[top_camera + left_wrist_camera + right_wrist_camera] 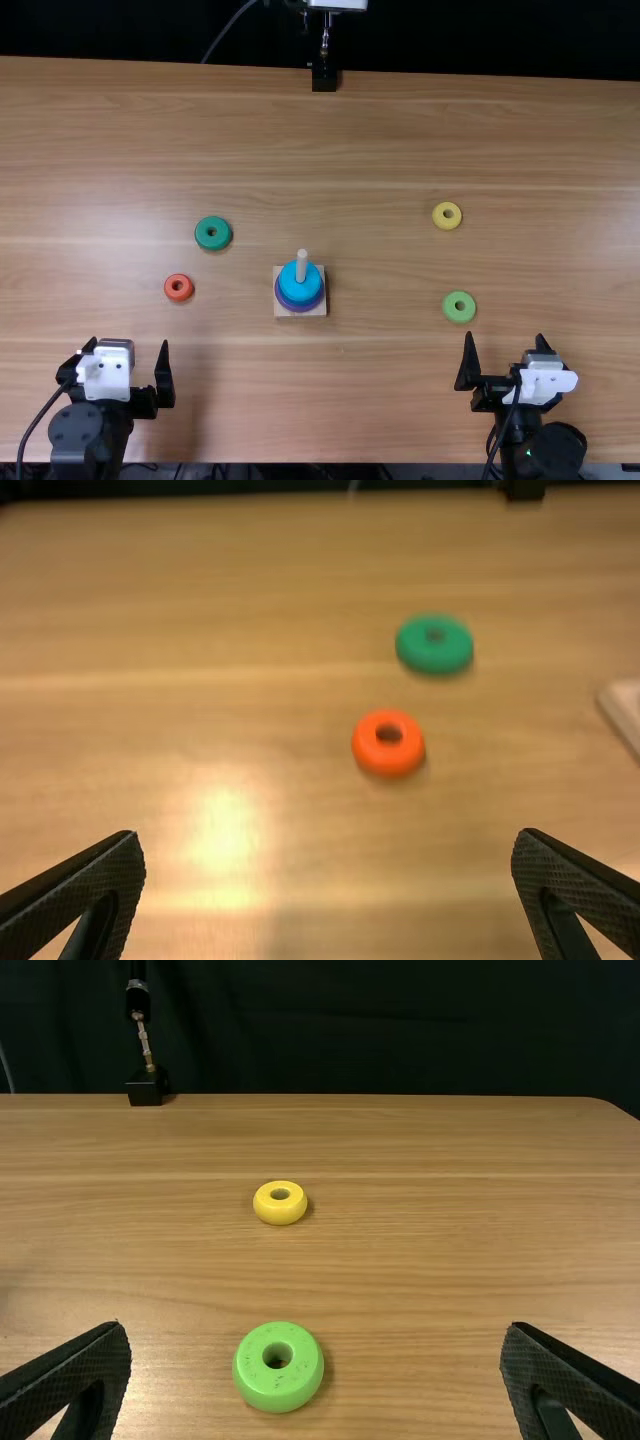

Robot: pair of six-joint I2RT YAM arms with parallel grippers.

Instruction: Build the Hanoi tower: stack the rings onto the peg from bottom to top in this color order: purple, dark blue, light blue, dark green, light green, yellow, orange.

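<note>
With both the left tool (128,345) and the right tool (505,337) spread and empty, an off-centre grip on the dark green ring (213,244) could leave it snagged on the tip of the peg (302,264). The ring lies flat on the table (380,130) beyond the orange ring (170,291), hole facing up, while the peg rises mid-table through the light blue ring (301,291), its long axis upright

Pretty much a robotics lab tbh: left arm (77,434) and right arm (553,450) are set up at a wooden table (370,390), backed by dark cloth (400,1030).
</note>
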